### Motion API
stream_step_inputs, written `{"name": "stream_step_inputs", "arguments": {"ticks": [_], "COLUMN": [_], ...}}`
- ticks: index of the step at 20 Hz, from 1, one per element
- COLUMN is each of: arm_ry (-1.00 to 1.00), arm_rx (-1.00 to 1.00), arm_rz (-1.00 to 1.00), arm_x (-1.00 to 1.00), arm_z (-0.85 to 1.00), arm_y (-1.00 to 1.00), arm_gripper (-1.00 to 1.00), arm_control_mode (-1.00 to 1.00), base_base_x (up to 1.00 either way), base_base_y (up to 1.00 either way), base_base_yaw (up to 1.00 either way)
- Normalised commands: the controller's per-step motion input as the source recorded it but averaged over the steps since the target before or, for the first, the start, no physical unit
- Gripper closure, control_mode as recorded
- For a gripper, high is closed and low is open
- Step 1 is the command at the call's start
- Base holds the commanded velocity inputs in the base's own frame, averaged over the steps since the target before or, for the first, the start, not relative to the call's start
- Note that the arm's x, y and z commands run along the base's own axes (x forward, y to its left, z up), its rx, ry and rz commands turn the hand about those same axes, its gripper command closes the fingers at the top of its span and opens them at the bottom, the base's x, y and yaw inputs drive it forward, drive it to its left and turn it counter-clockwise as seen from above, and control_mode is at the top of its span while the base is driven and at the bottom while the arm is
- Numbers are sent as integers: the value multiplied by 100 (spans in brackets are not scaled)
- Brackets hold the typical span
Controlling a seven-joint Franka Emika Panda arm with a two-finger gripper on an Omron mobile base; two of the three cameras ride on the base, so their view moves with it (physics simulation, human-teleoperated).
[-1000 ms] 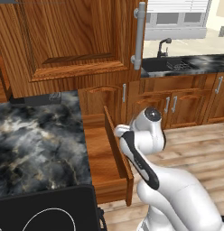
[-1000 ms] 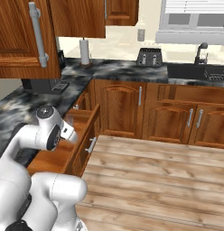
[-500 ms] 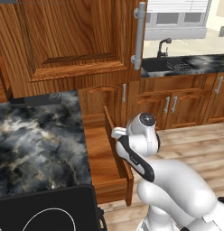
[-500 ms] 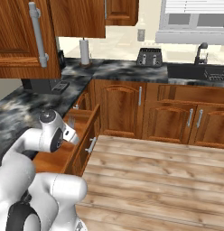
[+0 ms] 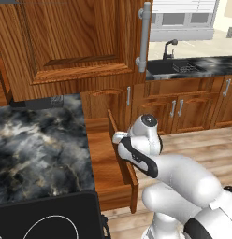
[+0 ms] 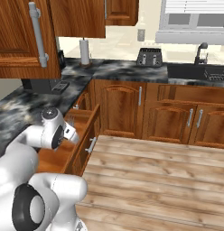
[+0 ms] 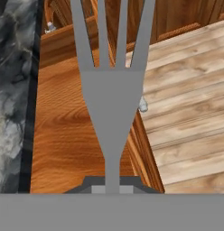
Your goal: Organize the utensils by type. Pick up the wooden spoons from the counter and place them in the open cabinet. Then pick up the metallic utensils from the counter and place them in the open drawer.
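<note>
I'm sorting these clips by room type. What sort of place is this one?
A home kitchen, rendered: reddish wooden cabinets under a marbled black stone counter, a sink with a faucet, and a toaster. The gripper holds a grey fork over the open drawer.

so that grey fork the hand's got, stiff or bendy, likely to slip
The fork is probably stiff: it juts straight out from the hand with no sag. It looks thin and flat, so likely light. Its smooth metal-looking neck, pinched at the narrow part, might twist or slip.
</note>
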Motion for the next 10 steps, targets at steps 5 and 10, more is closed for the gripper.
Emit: {"name": "stream_step_inputs", "arguments": {"ticks": [5,10], "arm_ry": [13,8], "arm_rx": [0,0], "arm_rz": [0,0], "arm_x": [0,0], "arm_z": [-17,-20], "arm_y": [9,6], "arm_gripper": [100,100], "arm_control_mode": [-100,-100], "base_base_x": [0,0], "base_base_y": [0,0], "base_base_yaw": [0,0]}}
